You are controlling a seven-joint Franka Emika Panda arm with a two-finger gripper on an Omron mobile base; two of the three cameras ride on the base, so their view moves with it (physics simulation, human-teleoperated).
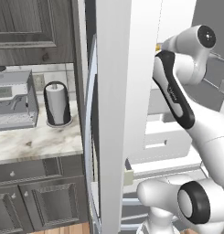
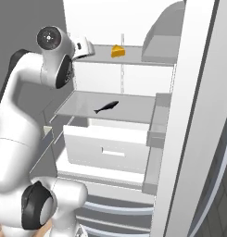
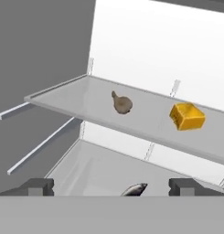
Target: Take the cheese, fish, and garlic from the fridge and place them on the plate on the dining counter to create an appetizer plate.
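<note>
Marble wall counter: dark panelled cabinets below and above; coffee machine and paper-towel roll on top.

arm: raised, elbow bent | tool: fingers wide apart, holding nothing

The arm is showing glossy white rounded shells, black joint bands, round dark end caps and a black forearm panel.

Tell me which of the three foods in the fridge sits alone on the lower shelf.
The fish: slim and dark, on the lower shelf. The cheese and garlic share the shelf above.
</note>
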